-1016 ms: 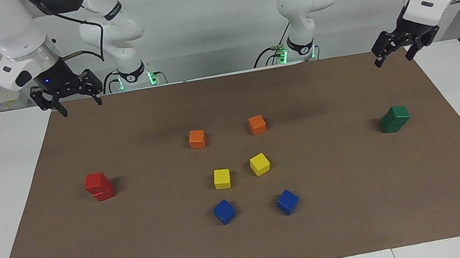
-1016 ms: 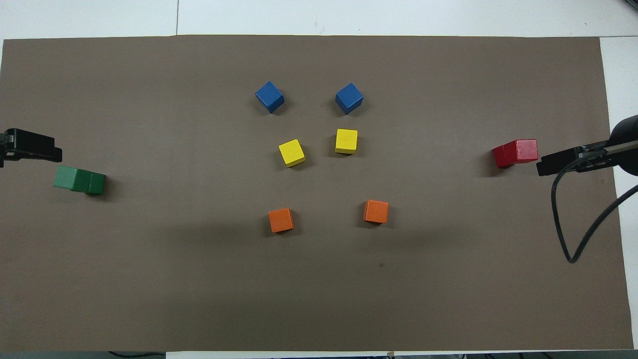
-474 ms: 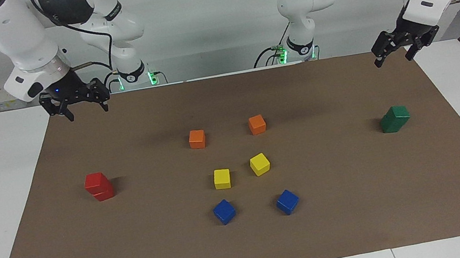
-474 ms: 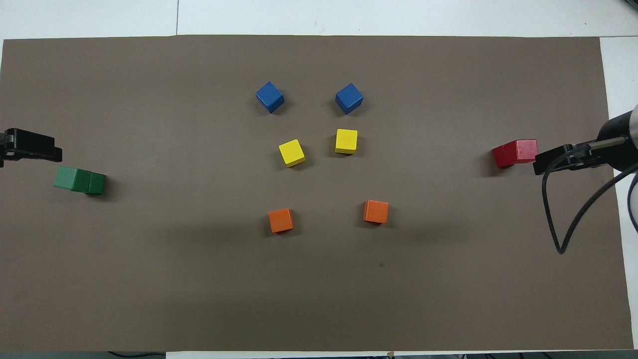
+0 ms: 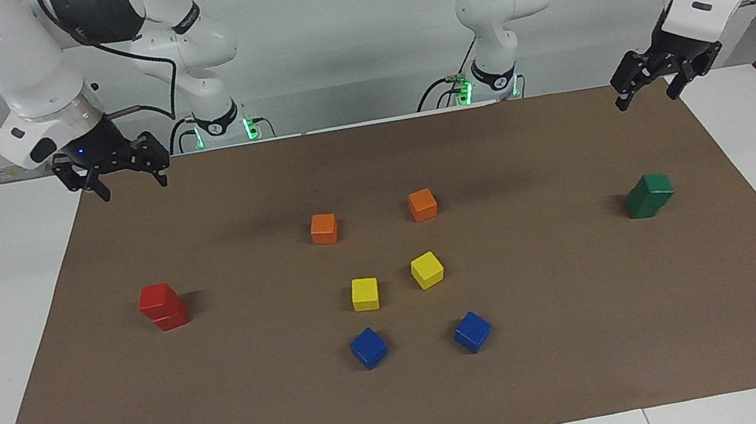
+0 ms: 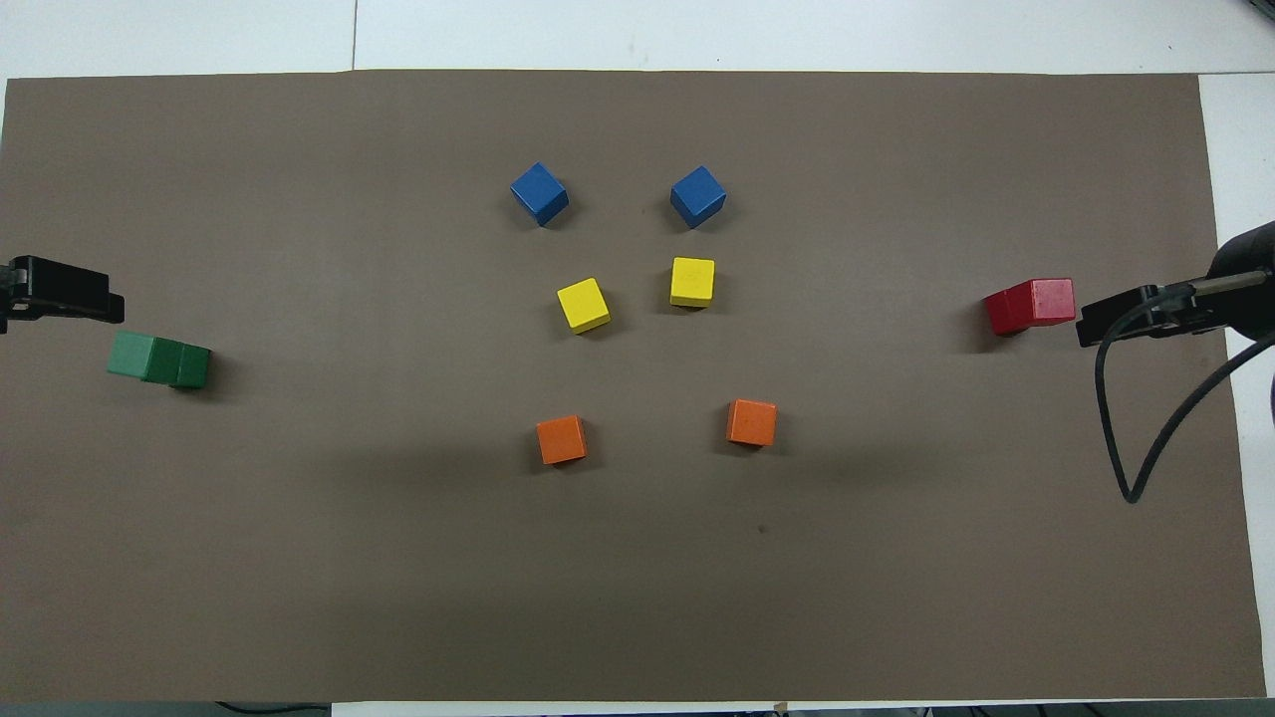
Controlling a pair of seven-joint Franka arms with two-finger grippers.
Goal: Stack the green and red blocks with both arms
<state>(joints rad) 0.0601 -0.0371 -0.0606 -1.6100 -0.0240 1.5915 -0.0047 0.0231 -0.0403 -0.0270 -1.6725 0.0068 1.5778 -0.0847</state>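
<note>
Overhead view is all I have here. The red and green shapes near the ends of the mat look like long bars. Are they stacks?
Observer: Yes. In the facing view the red stack is two cubes, one on the other, slightly twisted.
Operator: And the green?
Observer: The green stack is also two high, leaning a little.
Operator: Are the grippers touching them?
Observer: No. The right gripper and the left gripper hang open in the air above the mat, well clear of both stacks.

The left end effector (image 5: 647,87) is held raised over the middle of a short side of the brown mat (image 5: 408,404), fingers apart and empty; the right end effector (image 5: 124,178) is held likewise over the middle of the opposite short side.
</note>
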